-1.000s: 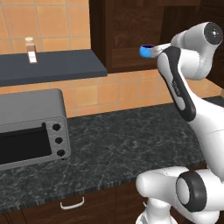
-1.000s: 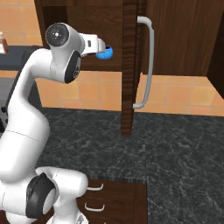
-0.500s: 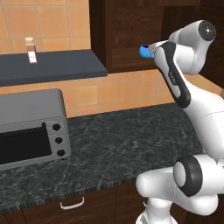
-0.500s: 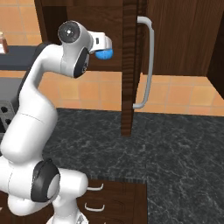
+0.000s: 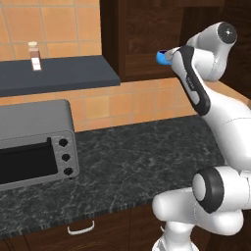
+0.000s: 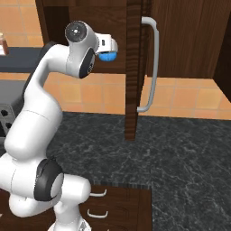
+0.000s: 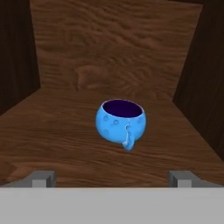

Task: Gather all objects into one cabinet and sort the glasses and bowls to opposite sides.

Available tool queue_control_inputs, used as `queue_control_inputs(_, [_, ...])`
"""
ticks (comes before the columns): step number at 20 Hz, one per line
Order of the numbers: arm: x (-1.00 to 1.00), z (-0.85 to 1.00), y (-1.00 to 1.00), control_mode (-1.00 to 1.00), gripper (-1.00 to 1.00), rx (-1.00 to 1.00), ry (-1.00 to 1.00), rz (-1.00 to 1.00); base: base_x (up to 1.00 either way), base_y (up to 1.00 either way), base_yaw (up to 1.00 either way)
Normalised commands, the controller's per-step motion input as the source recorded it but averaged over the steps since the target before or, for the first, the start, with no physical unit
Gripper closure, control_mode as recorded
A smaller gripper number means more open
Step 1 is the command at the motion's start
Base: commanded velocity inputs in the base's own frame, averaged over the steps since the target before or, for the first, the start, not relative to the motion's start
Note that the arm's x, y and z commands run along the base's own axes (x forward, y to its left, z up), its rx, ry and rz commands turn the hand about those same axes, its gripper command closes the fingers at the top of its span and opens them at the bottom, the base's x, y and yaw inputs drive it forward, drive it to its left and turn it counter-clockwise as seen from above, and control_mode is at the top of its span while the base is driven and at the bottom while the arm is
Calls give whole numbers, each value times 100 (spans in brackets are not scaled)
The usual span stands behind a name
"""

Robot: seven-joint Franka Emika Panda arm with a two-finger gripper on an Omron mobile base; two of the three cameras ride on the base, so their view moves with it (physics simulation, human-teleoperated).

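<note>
Grey fingertips of the gripper (image 7: 112, 179) stand spread wide, holding nothing. Just beyond them a bright-blue mug (image 7: 120, 122) with a dark navy inside sits upright on the wooden floor of the cabinet (image 7: 57, 135), apart from both side walls.

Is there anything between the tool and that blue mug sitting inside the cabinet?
Nothing visible. In the hand view the open tool faces the blue mug directly, with bare cabinet floor between the finger tips and the mug. The mug stands upright, apart from the cabinet walls.
</note>
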Motion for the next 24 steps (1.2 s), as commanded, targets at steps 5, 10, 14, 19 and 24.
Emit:
queue_control_inputs(5, [42, -12, -15, -100, -100, 0, 2, 0, 0, 0, 0])
queue_control_inputs(10, [31, -15, -18, -100, -100, 0, 2, 0, 0, 0, 0])
queue_control_inputs(14, [14, 0, -4, -100, -100, 0, 0, 0, 0, 0, 0])
queue_control_inputs(19, [14, -8, 0, -100, -100, 0, 0, 0, 0, 0, 0])
queue_control_inputs(24, [19, -7, 0, -100, -100, 0, 1, 0, 0, 0, 0])
